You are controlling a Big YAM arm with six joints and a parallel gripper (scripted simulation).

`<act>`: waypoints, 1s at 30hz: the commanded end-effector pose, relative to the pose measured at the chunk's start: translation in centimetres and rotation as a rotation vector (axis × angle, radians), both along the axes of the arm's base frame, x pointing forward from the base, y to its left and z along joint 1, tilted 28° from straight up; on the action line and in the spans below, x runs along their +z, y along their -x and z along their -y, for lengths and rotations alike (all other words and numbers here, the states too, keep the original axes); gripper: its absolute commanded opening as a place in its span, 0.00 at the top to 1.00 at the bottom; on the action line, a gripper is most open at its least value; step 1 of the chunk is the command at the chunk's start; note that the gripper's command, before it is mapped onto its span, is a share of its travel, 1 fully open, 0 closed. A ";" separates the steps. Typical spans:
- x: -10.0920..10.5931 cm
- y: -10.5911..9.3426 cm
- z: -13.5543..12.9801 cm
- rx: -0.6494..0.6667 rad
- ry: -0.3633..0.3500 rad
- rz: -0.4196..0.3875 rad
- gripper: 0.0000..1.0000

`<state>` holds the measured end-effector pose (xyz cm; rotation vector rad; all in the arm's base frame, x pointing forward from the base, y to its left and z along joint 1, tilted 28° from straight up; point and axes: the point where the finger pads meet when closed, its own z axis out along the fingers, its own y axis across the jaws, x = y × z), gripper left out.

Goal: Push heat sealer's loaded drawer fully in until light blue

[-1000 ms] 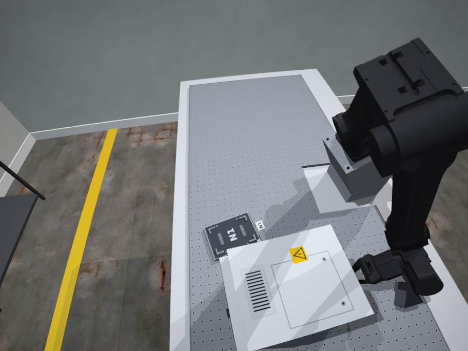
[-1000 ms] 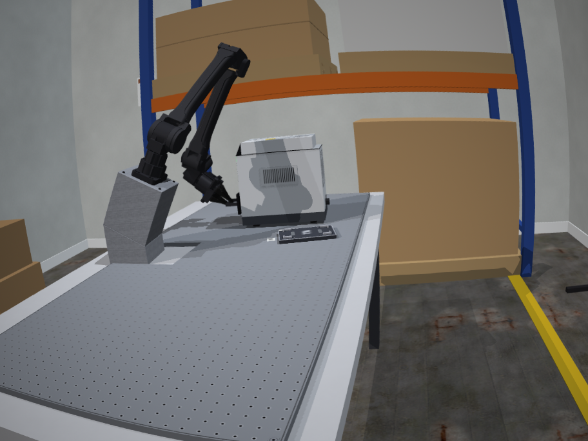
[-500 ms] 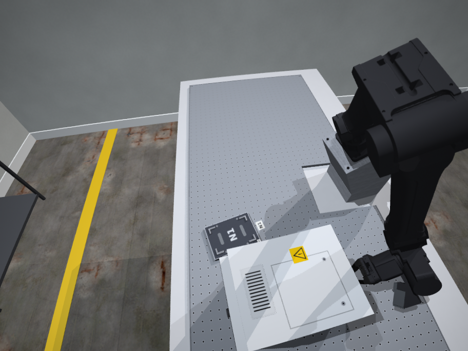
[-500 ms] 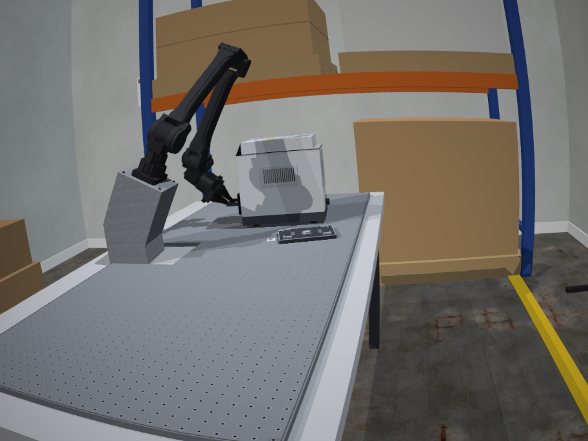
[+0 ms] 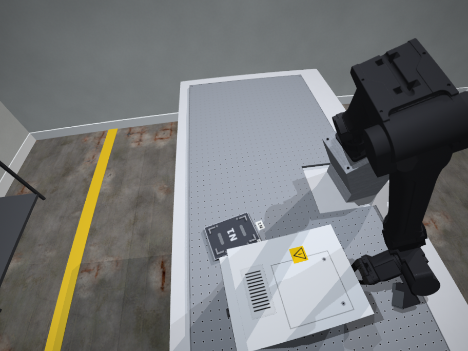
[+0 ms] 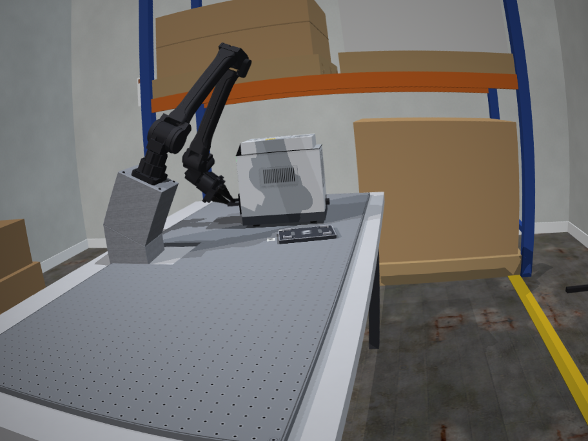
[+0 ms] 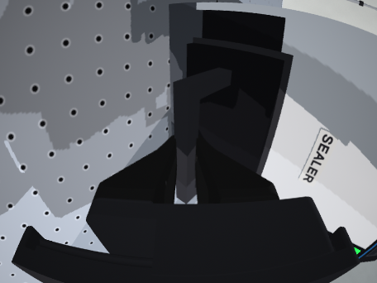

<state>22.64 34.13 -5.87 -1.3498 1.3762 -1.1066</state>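
Observation:
The white heat sealer [image 5: 294,287] stands at the near end of the table; it also shows in the exterior view [image 6: 282,180]. My gripper [image 5: 357,268] is low at the sealer's front face, seen also in the exterior view [image 6: 232,201]. In the wrist view the fingers are shut on the dark drawer handle [image 7: 231,80], close against the face marked SEALER [image 7: 317,158]. A small green light [image 7: 357,251] shows at the right edge. The drawer's plate, seal sheet and frame are hidden.
A dark plate marked N1 [image 5: 232,236] lies flat beside the sealer, also visible in the exterior view [image 6: 307,233]. The arm's grey pedestal [image 5: 351,170] stands at the table's edge. Cardboard boxes and a blue rack stand behind the table [image 6: 434,194].

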 end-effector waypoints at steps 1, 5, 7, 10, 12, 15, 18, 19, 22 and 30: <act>1.0 -0.6 -0.1 -0.008 -0.027 0.004 1.00; 1.1 -0.7 -0.1 -0.007 -0.027 0.004 1.00; 1.1 -0.7 -0.1 -0.007 -0.027 0.004 1.00; 1.1 -0.7 -0.1 -0.005 -0.027 0.004 1.00; 1.1 -0.6 -0.3 -0.003 -0.028 0.005 1.00; 1.1 -0.6 -0.3 -0.002 -0.029 0.005 1.00; 1.1 -0.6 -0.3 -0.002 -0.029 0.005 1.00; 1.1 -0.6 -0.3 -0.002 -0.029 0.005 1.00; 1.1 -0.6 -0.3 -0.002 -0.029 0.005 1.00; 1.1 -0.6 -0.3 -0.002 -0.029 0.005 1.00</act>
